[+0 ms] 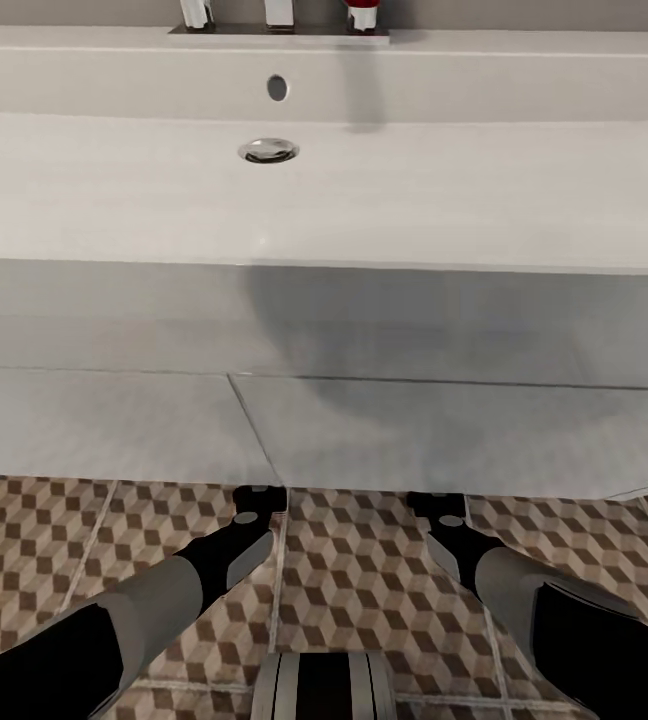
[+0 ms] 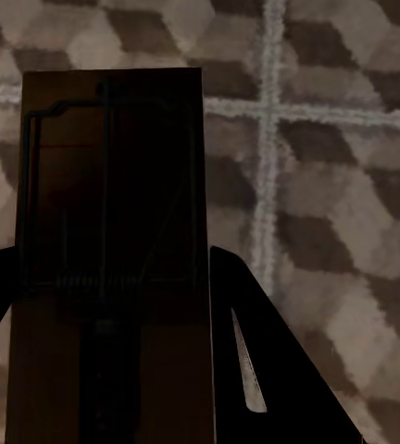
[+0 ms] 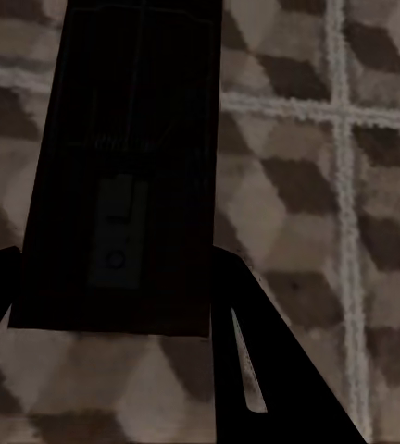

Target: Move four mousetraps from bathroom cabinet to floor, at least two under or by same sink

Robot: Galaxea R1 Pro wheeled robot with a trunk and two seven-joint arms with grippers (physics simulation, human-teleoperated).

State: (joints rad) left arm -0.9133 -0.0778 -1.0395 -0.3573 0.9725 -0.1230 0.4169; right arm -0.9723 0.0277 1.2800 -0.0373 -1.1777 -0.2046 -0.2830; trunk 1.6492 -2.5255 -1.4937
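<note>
In the left wrist view a dark-brown mousetrap (image 2: 107,231) with grey wire parts sits between the dark fingers (image 2: 265,361), and my left gripper is shut on it just above the bathroom floor (image 2: 339,185). The right wrist view shows a second mousetrap (image 3: 131,166) clamped the same way between its fingers (image 3: 265,361). From the head camera, my left gripper (image 1: 259,497) and right gripper (image 1: 436,503) both reach down low to the cube-patterned floor (image 1: 354,580), right at the foot of the white vanity front (image 1: 414,430) beneath the bathroom sink (image 1: 384,200). The cabinet is in view.
The wide white basin has a chrome drain (image 1: 268,150) and tap fittings (image 1: 279,14) at its back edge. My own base (image 1: 324,685) shows at the lower edge between the arms. Tiled floor lies open on either side of the arms.
</note>
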